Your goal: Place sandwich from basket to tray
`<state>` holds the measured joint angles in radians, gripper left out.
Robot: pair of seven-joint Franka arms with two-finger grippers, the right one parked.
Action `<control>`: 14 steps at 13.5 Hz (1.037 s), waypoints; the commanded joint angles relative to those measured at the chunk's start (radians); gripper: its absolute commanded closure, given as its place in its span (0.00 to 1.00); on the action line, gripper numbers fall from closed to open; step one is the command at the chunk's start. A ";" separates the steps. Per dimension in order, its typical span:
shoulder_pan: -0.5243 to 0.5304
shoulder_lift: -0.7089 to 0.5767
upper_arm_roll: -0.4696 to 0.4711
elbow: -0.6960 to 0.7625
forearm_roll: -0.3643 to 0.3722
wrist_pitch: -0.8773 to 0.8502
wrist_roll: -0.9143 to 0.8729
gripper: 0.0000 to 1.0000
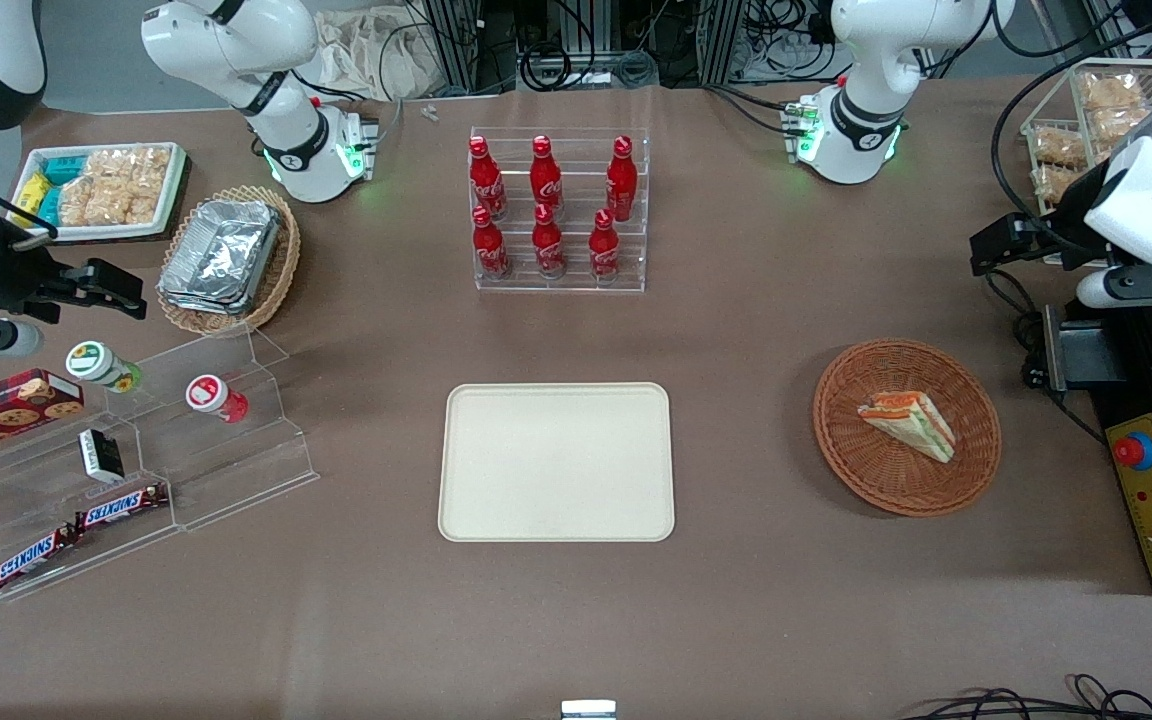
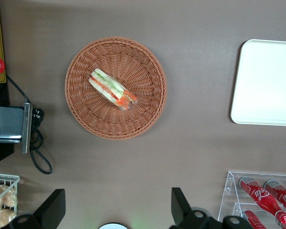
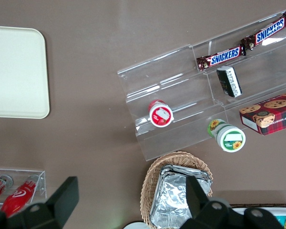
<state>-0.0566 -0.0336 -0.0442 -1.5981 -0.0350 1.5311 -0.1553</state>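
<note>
Small triangular wedge sandwich (image 2: 112, 89) of white bread with orange-red and green filling, lying flat near the middle of the round reddish-brown woven wicker basket (image 2: 86, 67), untouched. Well below the left arm's pincer (image 2: 115, 210), whose two dark fingers (image 2: 180, 206) stand wide apart with nothing between them, raised high over the brown table (image 1: 736, 320) and off the basket's rim on the side toward the wire basket of bread rolls.

By judgement, the very start: approach not yet made, no grasp. Next move likely a shift over the basket's centre, a descent, and probably a wrist turn so that the fingers close across the wedge's layered faces rather than along its length.

Basket rim low and open all round; nothing crowding the sandwich. Flat cream-beige rectangular tray (image 1: 556, 462) with rounded corners and low raised rim sits well apart from the basket, toward the parked arm's end, bare on top. Open table between the two, so a plain lift-and-carry path. Wire basket of bread rolls near the pincer, worth keeping clear of; black box with red button (image 1: 1151, 480) just beside the basket.
</note>
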 commanded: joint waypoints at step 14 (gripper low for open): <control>-0.005 0.023 0.052 -0.371 0.038 0.340 -0.319 0.00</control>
<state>-0.0555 -0.0004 0.0036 -1.8729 -0.0138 1.7762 -0.4188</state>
